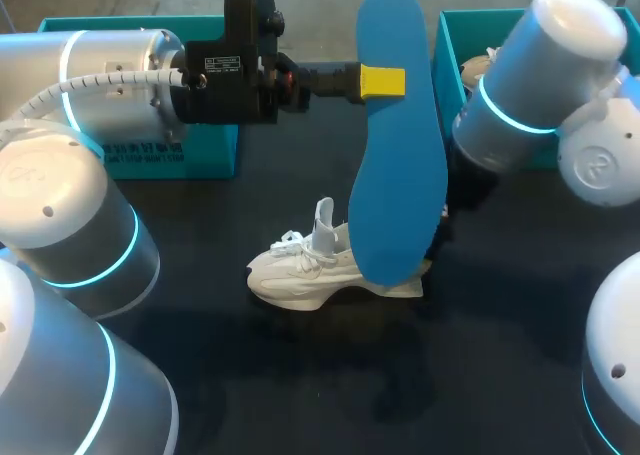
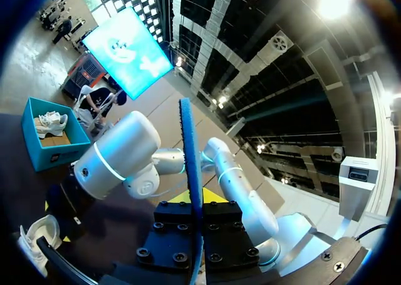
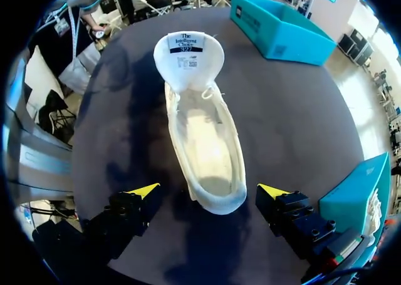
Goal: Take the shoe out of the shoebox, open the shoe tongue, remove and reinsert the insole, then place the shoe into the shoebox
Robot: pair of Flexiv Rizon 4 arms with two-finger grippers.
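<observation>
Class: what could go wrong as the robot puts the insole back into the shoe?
1. The left arm's fingers pinch the blue insole at one edge only; its long free end might flex and miss the white shoe.
2. The right arm's fingers stand open beside the heel, so the unheld shoe might slide or tip when pushed.

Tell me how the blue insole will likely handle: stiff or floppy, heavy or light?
Pinched at one edge by the left gripper, the insole looks nearly flat with no droop, so it is probably fairly stiff. Seen edge-on from the left wrist it looks thin, so likely light and able to flex when pushed.
</observation>
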